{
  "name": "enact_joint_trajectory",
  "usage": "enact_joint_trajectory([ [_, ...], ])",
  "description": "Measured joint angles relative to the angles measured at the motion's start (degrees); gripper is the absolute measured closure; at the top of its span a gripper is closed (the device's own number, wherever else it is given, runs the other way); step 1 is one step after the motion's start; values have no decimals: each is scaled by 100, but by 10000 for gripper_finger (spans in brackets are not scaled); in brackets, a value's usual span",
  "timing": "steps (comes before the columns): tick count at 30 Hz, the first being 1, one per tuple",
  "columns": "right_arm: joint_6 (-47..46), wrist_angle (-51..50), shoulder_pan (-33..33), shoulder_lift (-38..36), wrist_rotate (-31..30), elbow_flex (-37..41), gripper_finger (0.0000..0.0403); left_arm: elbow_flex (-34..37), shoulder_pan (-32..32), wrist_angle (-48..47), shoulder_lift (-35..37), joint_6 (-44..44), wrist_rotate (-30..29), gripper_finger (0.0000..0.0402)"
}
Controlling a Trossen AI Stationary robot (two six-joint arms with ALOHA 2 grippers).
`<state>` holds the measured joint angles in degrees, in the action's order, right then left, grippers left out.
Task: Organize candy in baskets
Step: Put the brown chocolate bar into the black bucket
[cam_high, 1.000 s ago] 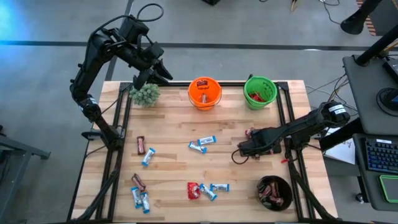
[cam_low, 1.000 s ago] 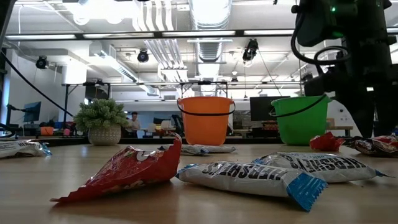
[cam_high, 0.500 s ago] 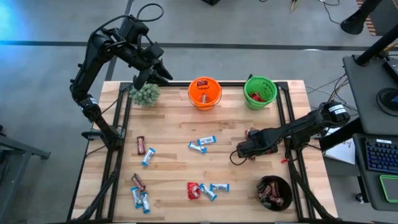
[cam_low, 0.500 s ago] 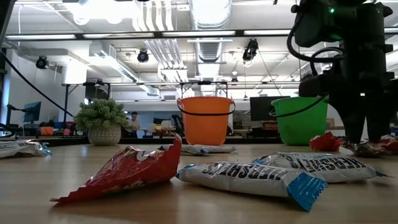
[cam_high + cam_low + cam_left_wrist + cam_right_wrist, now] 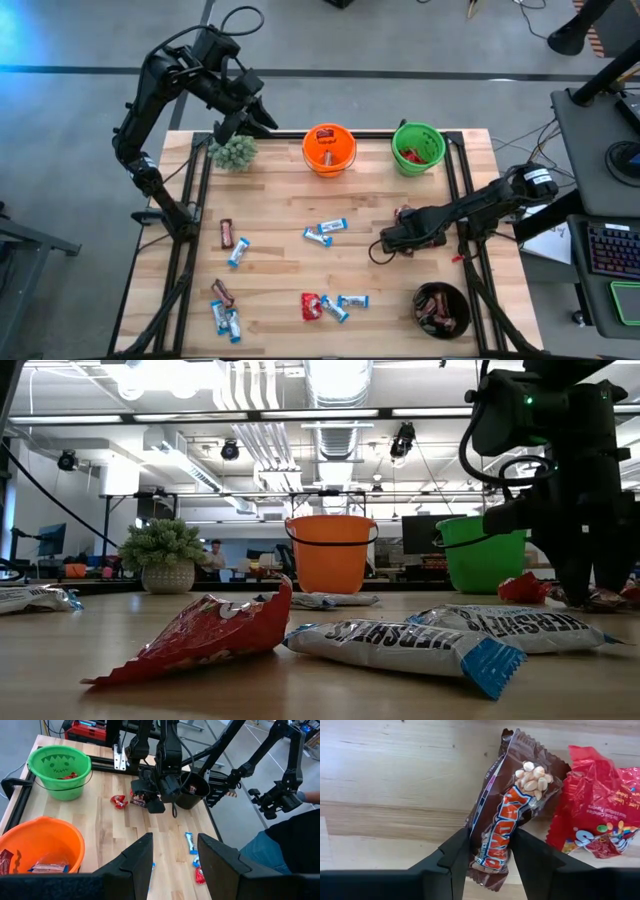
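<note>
— That brown bar (image 5: 506, 815), is it held yet?

— Its lower end sits between the jaws of the right gripper (image 5: 489, 860), which are closed in around it. The bar looks to be lying on the desk (image 5: 280, 210), one edge over a red packet (image 5: 597, 815). From above, the gripper (image 5: 387, 242) is low on the right side, between the green pail (image 5: 418, 148) and the black bowl (image 5: 441, 308).

— So brown goes in the bowl?

— I'd guess so; the bowl holds dark wrappers, the green pail red ones. The orange pail (image 5: 329, 149) has a couple of pieces in it too.

— What could spoil it?

— The grip is only on the tail of a slick wrapper. If the arm swings fast the bar could pivot and slip out short of the bowl. And since it overlaps the red packet, lifting could drag that one along or flick it off toward the desk edge.

— The other arm?

— The left gripper (image 5: 172, 865) hangs high over the back left corner near the fuzzy plant (image 5: 233, 151), jaws parted with nothing between them. It's well clear.

— Much left?

— Plenty: blue-and-white bars (image 5: 325, 231) mid-desk, a red packet with more blue ones (image 5: 330, 305) at the front, and a few pieces (image 5: 225, 310) down the left side.
</note>
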<state>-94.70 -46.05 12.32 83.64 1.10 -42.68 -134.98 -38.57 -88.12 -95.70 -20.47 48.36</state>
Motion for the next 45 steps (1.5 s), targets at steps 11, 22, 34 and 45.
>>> enact_joint_trajectory([
  [11,79,2,2,-106,49,8,383,0,0,0,0,0,0,264],
  [22,194,-32,14,-404,121,-161,392,0,0,0,0,50,1,264],
  [34,608,-800,314,-761,264,-1075,392,1,0,0,0,50,0,264],
  [45,1028,-2427,928,-824,388,-2761,391,2,0,2,0,48,0,264],
])
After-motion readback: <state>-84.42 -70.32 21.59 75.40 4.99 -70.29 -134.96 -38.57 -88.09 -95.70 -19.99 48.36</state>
